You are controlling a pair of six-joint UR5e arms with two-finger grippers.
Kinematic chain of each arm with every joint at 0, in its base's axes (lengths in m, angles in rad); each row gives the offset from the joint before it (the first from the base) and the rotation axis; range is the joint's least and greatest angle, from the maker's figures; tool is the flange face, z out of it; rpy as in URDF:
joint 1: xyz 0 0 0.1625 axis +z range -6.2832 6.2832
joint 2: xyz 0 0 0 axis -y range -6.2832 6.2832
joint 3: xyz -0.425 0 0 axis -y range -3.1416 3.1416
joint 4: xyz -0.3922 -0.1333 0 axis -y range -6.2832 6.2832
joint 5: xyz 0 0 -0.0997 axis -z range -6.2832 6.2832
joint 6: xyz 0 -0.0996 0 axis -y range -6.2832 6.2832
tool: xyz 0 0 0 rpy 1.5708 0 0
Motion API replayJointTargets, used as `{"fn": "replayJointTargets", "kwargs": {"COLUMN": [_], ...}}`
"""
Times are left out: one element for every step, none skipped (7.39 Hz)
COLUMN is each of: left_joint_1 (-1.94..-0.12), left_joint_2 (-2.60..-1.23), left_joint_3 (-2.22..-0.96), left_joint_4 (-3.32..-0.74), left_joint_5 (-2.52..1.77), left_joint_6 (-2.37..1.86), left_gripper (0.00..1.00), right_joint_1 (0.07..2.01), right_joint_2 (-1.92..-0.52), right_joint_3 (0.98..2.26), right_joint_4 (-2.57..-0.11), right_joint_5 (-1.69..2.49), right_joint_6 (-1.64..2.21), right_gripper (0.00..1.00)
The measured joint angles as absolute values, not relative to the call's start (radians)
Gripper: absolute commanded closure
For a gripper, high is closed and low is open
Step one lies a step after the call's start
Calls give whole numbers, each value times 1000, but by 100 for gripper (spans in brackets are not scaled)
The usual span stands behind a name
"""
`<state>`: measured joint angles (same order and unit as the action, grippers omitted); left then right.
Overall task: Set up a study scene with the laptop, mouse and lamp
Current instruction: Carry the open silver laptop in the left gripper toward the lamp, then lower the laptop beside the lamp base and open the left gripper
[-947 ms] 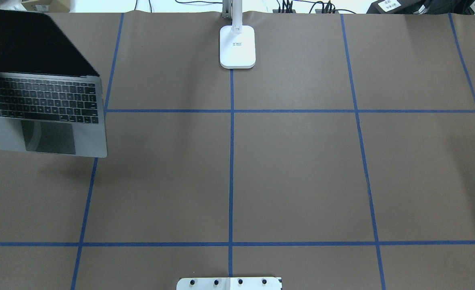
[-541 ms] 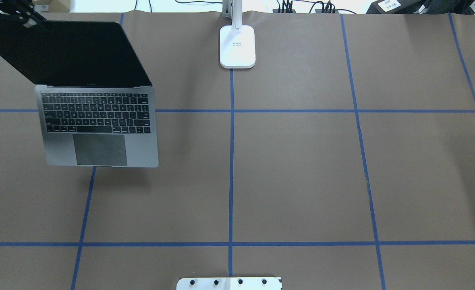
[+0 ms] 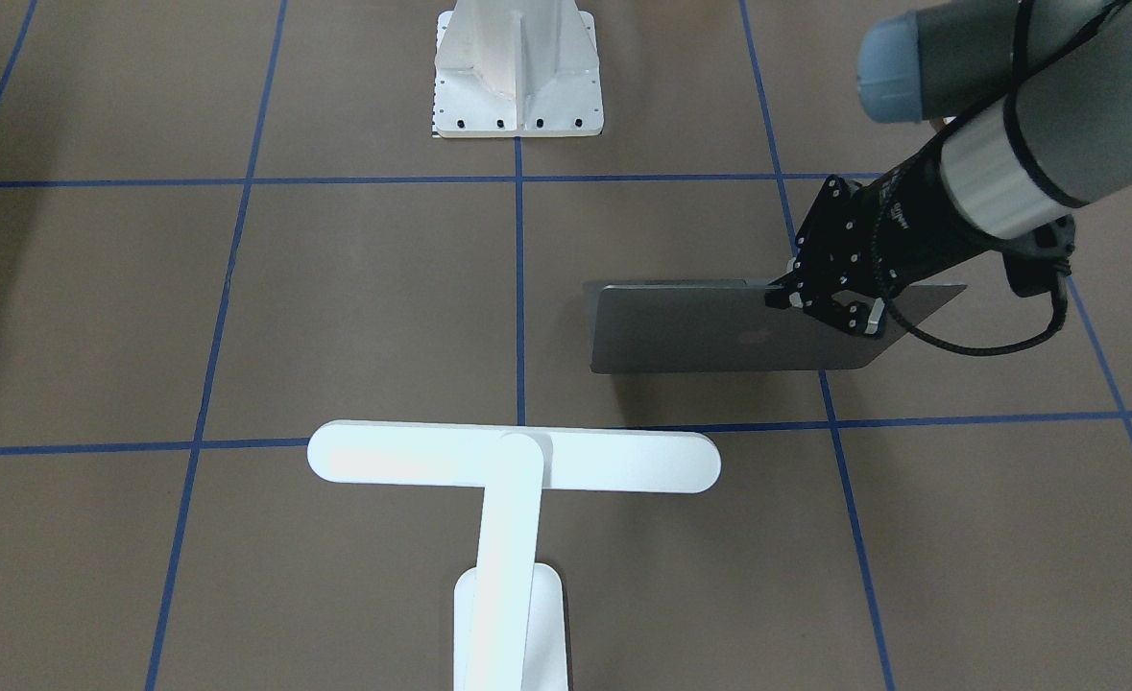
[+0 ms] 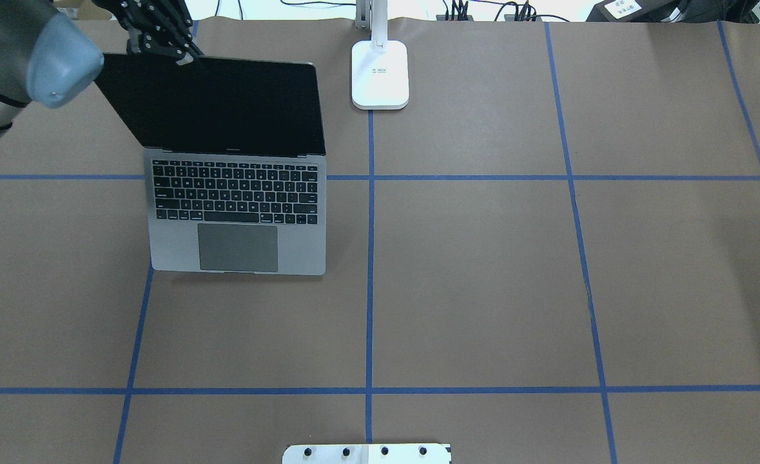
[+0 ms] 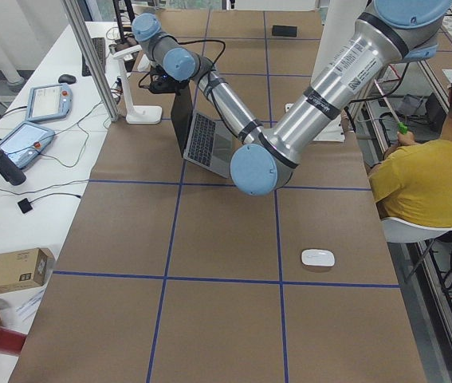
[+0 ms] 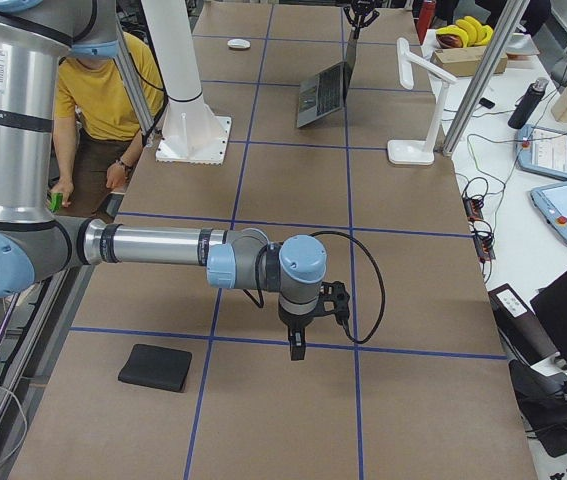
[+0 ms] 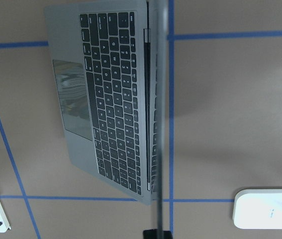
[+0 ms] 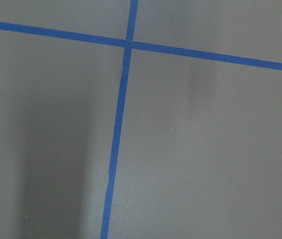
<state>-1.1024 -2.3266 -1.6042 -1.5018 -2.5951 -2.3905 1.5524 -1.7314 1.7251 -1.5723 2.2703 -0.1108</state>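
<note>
In the upper left of the overhead view, the left end effector (image 4: 186, 59) is pinching the laptop (image 4: 238, 219) by its lid's top edge, apparently positioning it open on the counter (image 4: 483, 270) left of the lamp (image 4: 380, 71).
</note>
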Motion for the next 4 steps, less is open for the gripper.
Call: {"fn": "replayJointTargets", "kwargs": {"left_joint_1": [-1079, -1058, -1043, -1035], "left_joint_2": [-2351, -2370, -2387, -2403], "left_joint_3": [-1537, -1474, -1418, -1362], "left_joint_4": [-1577, -1641, -1688, -1732], "left_joint_5": [-2574, -2549, -2525, -2512], "left_joint_6": [-2430, -2461, -2480, -2489], "left_gripper": [100, 100, 100, 100], "right_joint_1": [1553, 1553, 1553, 1553], "right_joint_2": [-1731, -1730, -1729, -1729], "right_joint_3": [1724, 1723, 1724, 1724], "right_joint_4": [-1572, -1572, -1572, -1572], "right_joint_5": [2270, 2271, 2271, 2272], "right_joint_6": [-111, -111, -111, -111], "right_gripper": [0, 0, 0, 0]}}
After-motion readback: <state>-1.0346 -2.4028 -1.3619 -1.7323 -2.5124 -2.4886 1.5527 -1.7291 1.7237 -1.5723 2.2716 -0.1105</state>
